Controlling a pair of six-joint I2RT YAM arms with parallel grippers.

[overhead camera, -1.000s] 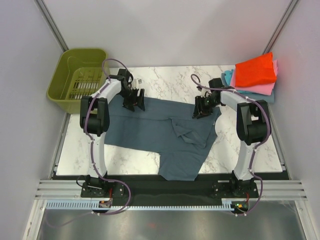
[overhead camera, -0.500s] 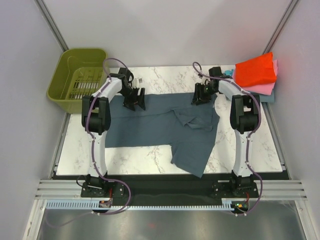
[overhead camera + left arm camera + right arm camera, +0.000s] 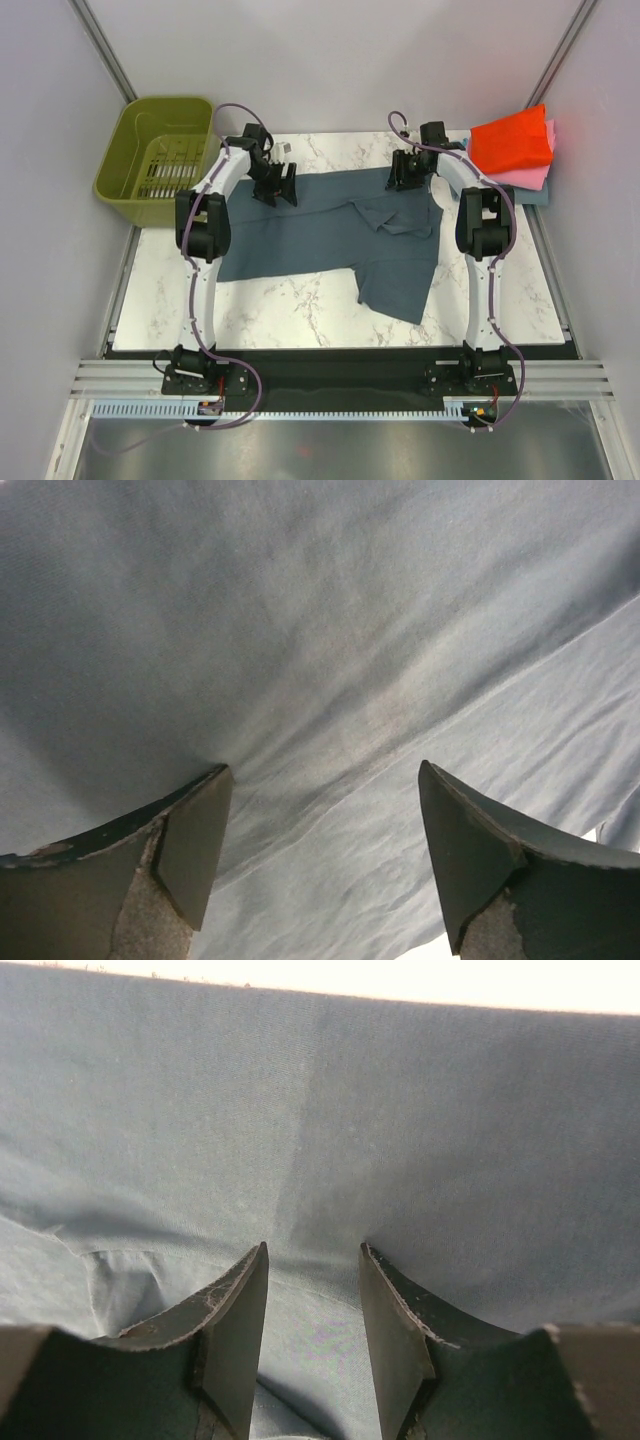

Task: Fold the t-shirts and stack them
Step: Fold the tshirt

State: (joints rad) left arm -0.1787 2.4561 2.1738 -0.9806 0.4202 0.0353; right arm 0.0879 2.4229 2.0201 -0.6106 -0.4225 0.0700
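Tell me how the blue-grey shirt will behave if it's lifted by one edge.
Likely floppy: the blue-grey t-shirt lies flat with creases and a flipped flap, so it should sag. Probably light, since the cloth looks thin. Pushed, it would likely bunch, not slide.

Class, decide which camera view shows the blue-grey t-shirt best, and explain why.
Top external: the whole blue-grey t-shirt is visible, outline and folds. Both wrist views show only a close-up patch of its cloth.

4 shirts: blue-grey shirt (image 3: 320, 235), red shirt (image 3: 510, 142), pink shirt (image 3: 532, 178), teal shirt (image 3: 460, 147). 1 basket (image 3: 128, 118). 1 worktop (image 3: 290, 305). 2 hands: left hand (image 3: 275, 190), right hand (image 3: 405, 178).
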